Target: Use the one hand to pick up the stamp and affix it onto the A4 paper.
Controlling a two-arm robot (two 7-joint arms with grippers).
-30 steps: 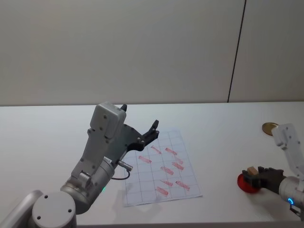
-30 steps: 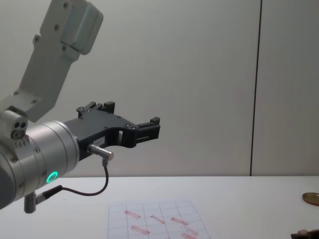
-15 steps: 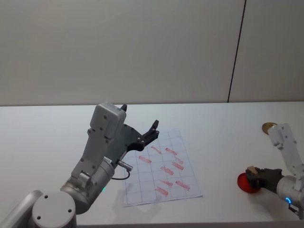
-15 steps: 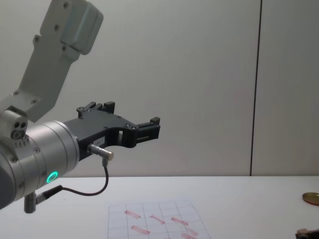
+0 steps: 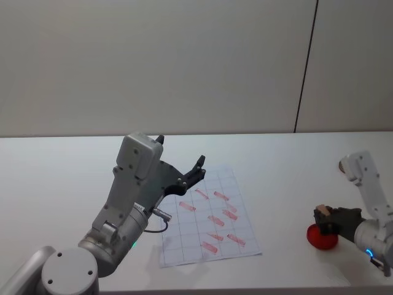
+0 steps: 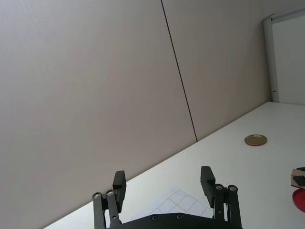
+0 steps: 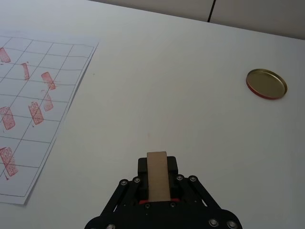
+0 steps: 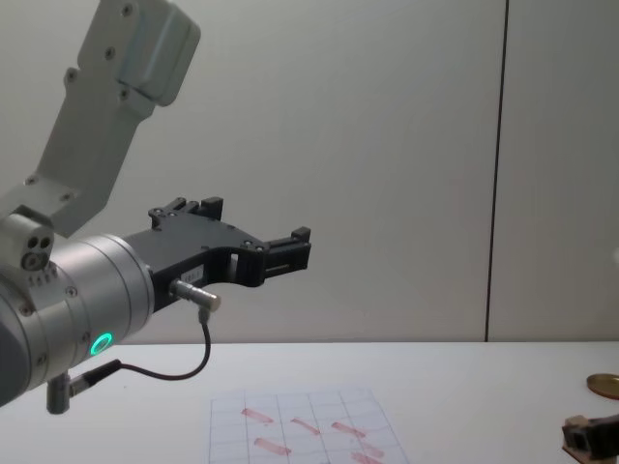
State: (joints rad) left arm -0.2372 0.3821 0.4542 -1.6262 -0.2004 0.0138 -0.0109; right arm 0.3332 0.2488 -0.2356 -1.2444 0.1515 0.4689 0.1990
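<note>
My right gripper (image 5: 326,219) is shut on the stamp (image 5: 325,211), a small tan wooden block, and holds it just above a red ink pad (image 5: 322,239) at the table's right. In the right wrist view the stamp (image 7: 157,183) stands upright between the black fingers of the right gripper (image 7: 157,164). The A4 paper (image 5: 209,215), gridded with several reddish marks, lies at the table's middle, well to the left of the stamp. My left gripper (image 5: 181,150) hangs open in the air above the paper's far left corner, holding nothing.
A flat round brass-coloured disc (image 7: 267,84) lies on the white table beyond the right gripper. Bare tabletop (image 7: 181,100) separates the paper's right edge (image 7: 71,109) from the gripper. The big left arm (image 8: 87,300) looms over the table's left side.
My right gripper has risen with the stamp off the red ink pad and drawn slightly back. The left arm has not moved.
</note>
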